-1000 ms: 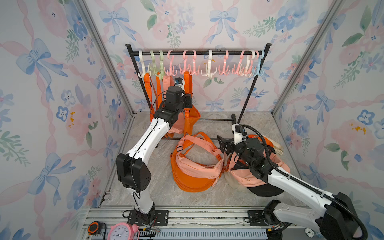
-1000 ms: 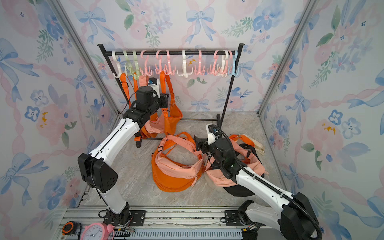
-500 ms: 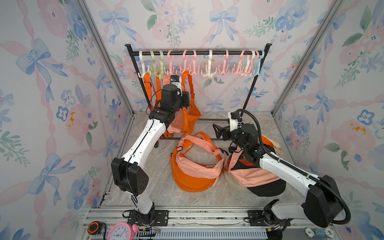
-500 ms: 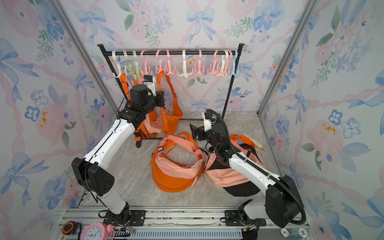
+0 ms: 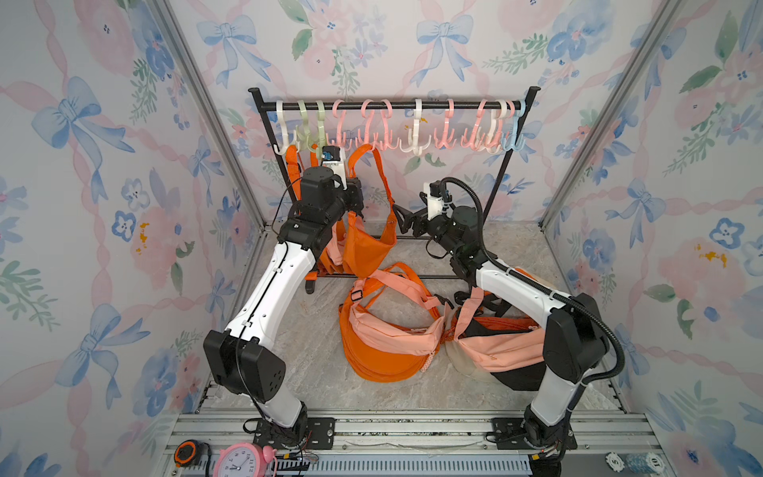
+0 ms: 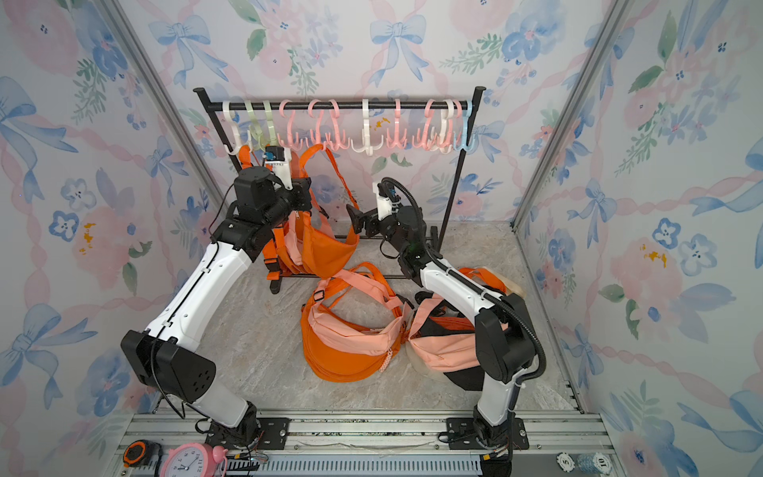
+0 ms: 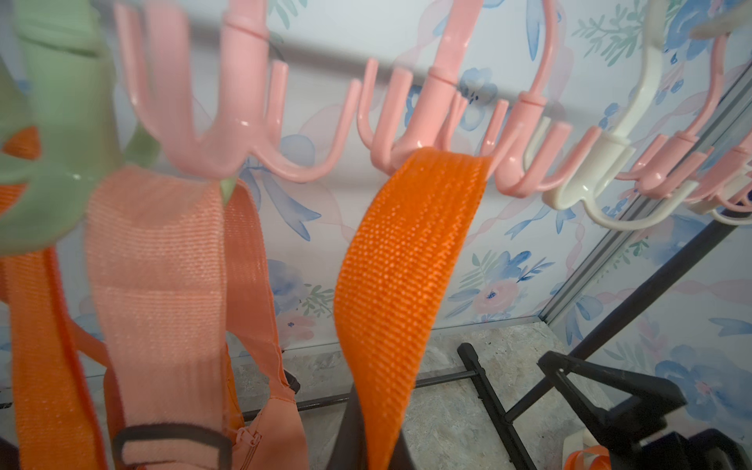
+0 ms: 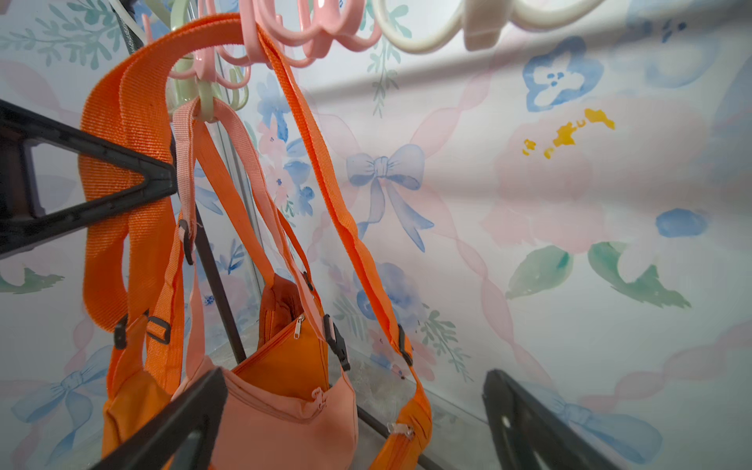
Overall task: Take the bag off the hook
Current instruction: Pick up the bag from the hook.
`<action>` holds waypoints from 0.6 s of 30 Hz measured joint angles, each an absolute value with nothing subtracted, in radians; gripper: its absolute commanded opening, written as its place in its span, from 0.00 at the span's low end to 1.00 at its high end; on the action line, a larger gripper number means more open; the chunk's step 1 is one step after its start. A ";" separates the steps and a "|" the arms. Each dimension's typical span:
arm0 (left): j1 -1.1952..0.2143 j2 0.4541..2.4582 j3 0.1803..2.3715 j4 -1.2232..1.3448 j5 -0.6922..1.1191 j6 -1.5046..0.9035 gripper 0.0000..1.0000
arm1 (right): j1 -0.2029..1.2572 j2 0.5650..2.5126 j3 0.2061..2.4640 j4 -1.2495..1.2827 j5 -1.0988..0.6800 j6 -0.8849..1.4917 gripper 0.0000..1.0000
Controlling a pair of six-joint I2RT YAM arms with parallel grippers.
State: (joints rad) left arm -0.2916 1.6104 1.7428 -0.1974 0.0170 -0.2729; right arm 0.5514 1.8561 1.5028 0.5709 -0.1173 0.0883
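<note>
Orange webbing sits pinched in the left jaws (image 7: 378,439), closed tight on the strap (image 7: 407,264) just below the pink hook (image 7: 390,134) on the rack (image 5: 464,106). The orange bag (image 5: 367,252) hangs from that hook near the rack's left end. The left arm (image 5: 280,285) stretches steeply up under the rail. The right jaws (image 5: 402,221) gape wide, gripping nothing, just beside the bag under the rack's middle; the right arm (image 5: 516,285) rises from a bent elbow, wrist level
</note>
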 measured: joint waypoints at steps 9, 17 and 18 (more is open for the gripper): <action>-0.261 1.599 1.741 -0.197 0.054 -0.289 0.00 | 0.551 2.103 1.838 0.532 -0.154 0.086 0.96; -0.248 1.599 1.731 -0.197 0.080 -0.292 0.00 | 0.550 2.317 2.226 0.423 -0.187 0.076 0.84; -0.246 1.599 1.729 -0.197 0.080 -0.292 0.00 | 0.550 2.346 2.275 0.405 -0.191 0.078 0.80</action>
State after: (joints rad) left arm -0.2459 1.5993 1.7290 -0.1970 0.0803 -0.2920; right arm 0.5503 2.3459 2.2753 0.4053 -0.1913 0.0784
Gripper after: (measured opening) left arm 0.045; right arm 0.847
